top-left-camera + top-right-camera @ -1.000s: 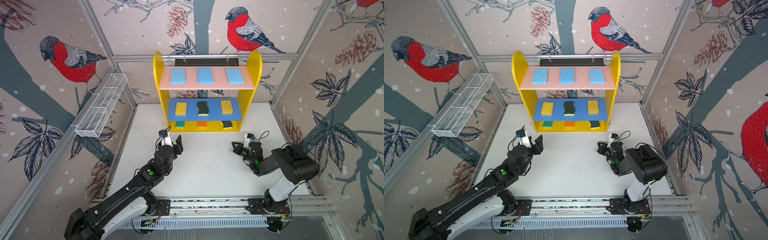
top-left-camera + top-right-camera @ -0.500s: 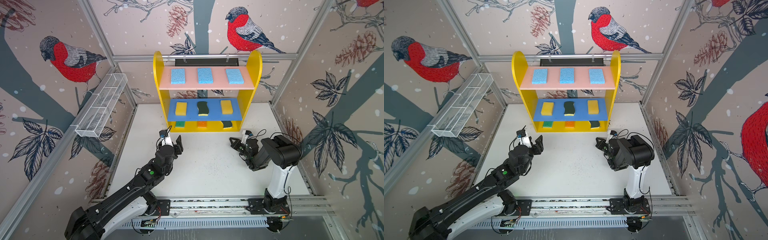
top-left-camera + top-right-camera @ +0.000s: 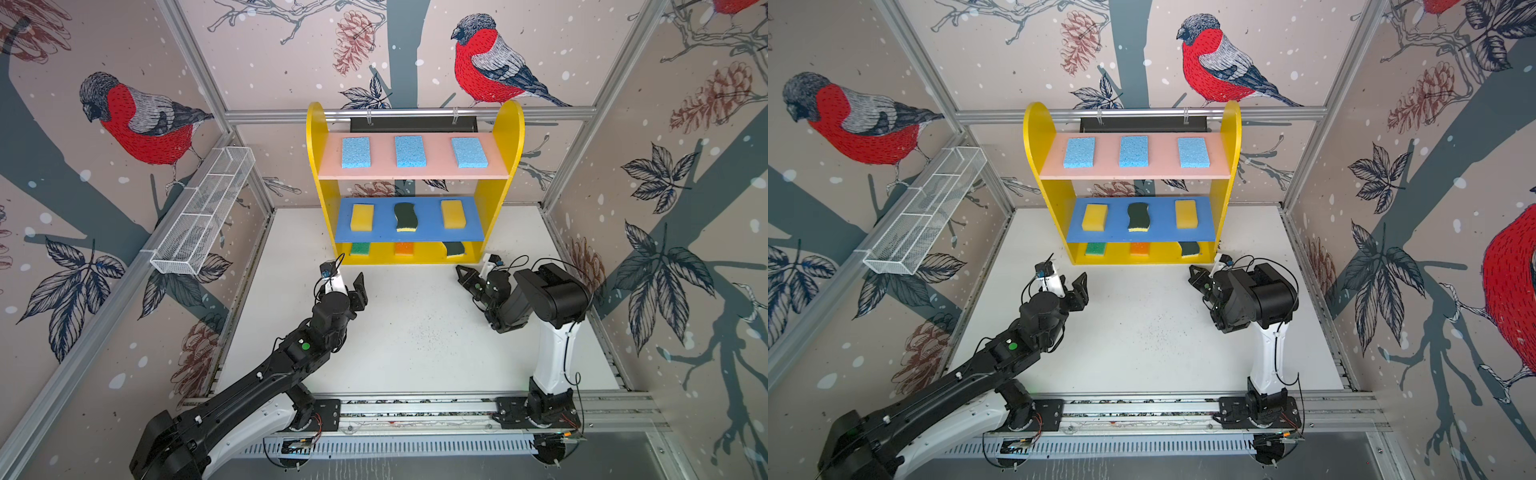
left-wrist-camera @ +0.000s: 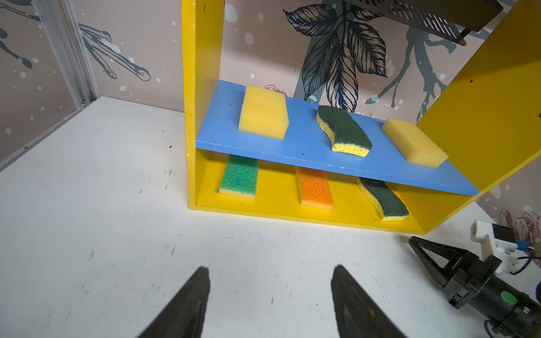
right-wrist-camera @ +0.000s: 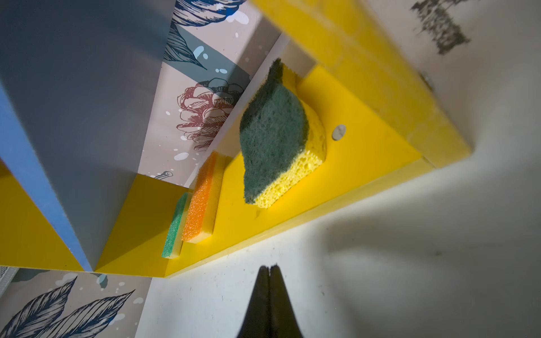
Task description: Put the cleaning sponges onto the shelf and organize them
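The shelf [image 3: 316, 166] stands at the back with all the cleaning sponges on it. Three light-blue ones [image 3: 410, 151] lie on the pink top board. The blue middle board carries two yellow blocks [image 3: 362, 217] with a dark-green scourer [image 3: 405, 216] between them. On the yellow bottom lie a green-topped sponge [image 4: 240, 180], an orange-topped one [image 4: 314, 188] and a second scourer [image 5: 275, 137]. My left gripper [image 3: 347, 282] [image 4: 270, 270] hangs open and empty over the table before the shelf's left end. My right gripper [image 3: 459, 270] [image 5: 269, 267] is shut and empty, pointing at the bottom tier's right end.
A long white wire-mesh basket [image 3: 203, 216] hangs on the left wall. Patterned walls with aluminium posts [image 3: 253, 195] close the cell on three sides. Both arm bases sit on the front rail [image 3: 415, 407]. Dark specks dot the white table [image 3: 415, 340].
The right arm has swung its elbow forward and inward, and its shut gripper has slid a little closer to the shelf's bottom right. The left arm has stayed still.
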You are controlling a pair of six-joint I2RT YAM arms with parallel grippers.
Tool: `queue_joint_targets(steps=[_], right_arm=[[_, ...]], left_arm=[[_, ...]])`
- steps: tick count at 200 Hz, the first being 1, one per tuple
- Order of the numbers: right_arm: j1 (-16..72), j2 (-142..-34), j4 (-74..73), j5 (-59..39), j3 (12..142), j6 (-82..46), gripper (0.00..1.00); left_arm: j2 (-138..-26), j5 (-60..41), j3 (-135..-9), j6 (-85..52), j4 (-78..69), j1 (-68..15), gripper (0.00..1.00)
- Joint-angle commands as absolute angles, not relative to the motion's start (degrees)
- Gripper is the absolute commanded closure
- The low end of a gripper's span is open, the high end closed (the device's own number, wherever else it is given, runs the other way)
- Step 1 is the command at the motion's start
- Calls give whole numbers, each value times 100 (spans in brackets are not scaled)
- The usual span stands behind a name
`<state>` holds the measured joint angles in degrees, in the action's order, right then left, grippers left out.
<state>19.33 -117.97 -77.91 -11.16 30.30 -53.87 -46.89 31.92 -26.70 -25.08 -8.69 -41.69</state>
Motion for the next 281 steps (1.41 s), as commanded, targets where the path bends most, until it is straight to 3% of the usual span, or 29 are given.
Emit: queue_joint_targets(steps=[1, 89, 281], right_arm=[[2076, -11839, -7575, -712, 3143, -5688, 100], [2296, -12012, -7075, -6, 3537, -6412, 100], [2460, -12211, -6221, 386, 4118, -7052, 100]], left_arm=[[-4686, 3180, -2654, -2560, -1116, -4166, 33], [-4506, 3174, -2515, -2694, -1106, -4170, 33], [-4620, 2979, -2505, -2918, -1237, -4164, 33]])
